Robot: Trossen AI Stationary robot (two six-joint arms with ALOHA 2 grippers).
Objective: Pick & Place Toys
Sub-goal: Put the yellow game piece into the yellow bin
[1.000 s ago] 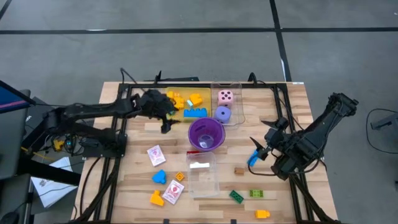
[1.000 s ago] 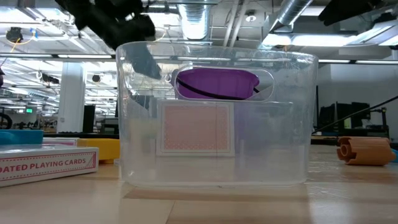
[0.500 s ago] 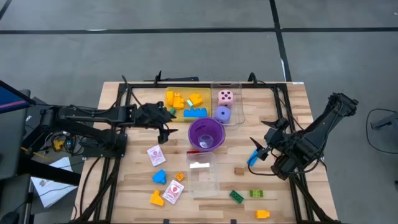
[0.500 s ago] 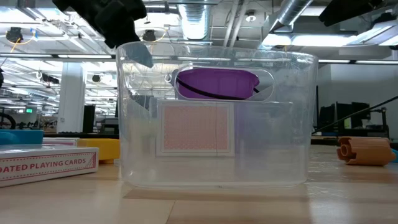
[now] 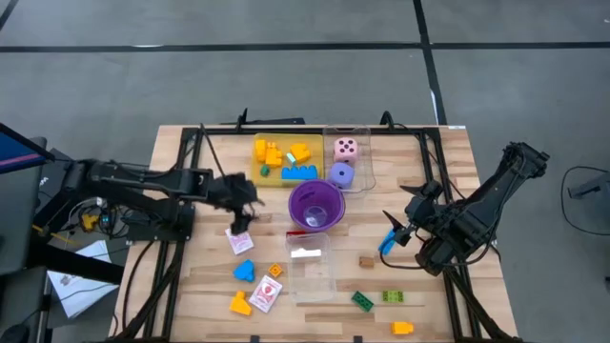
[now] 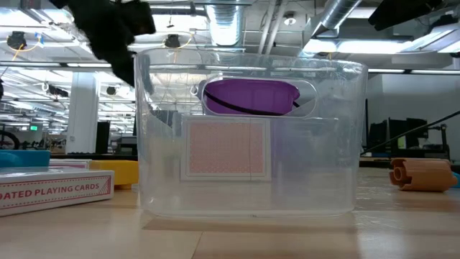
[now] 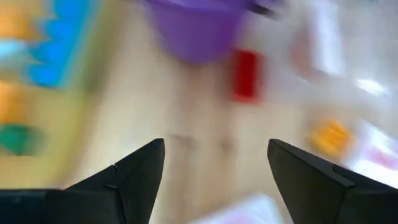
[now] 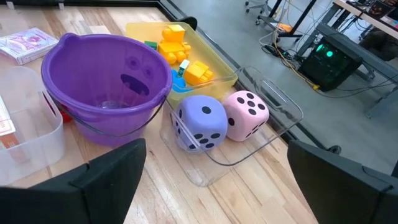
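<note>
**Left arm hangs over a card pack beside the purple cup**

The left gripper (image 5: 240, 217) hovers with its fingers spread apart and nothing between them, well above the table near a white-red card pack (image 5: 238, 238), on the side of the purple cup (image 5: 315, 206) nearer the left arm. The left wrist view is blurred, but the two dark fingers (image 7: 134, 171) stand well apart with bare wood between them. The right gripper (image 5: 393, 235) waits on the other side of the cup, its fingers (image 8: 106, 171) wide and empty.

Behind the cup, the yellow tray (image 5: 259, 170) holds yellow bricks (image 5: 269, 152) and a blue brick (image 5: 299, 172); the clear tray (image 5: 364, 162) next to it holds the pink die (image 5: 346, 148) and the purple die (image 5: 340, 174), touching each other. A small red brick (image 7: 246, 76) lies against the cup's base. In front of the cup stands a clear bin (image 5: 309, 267) with a card (image 6: 226, 147) inside. Near the bin lie a second card pack (image 5: 268, 291), a blue piece (image 5: 244, 271), an orange piece (image 5: 239, 304), green bricks (image 5: 363, 301) and a yellow brick (image 5: 402, 328).
</note>
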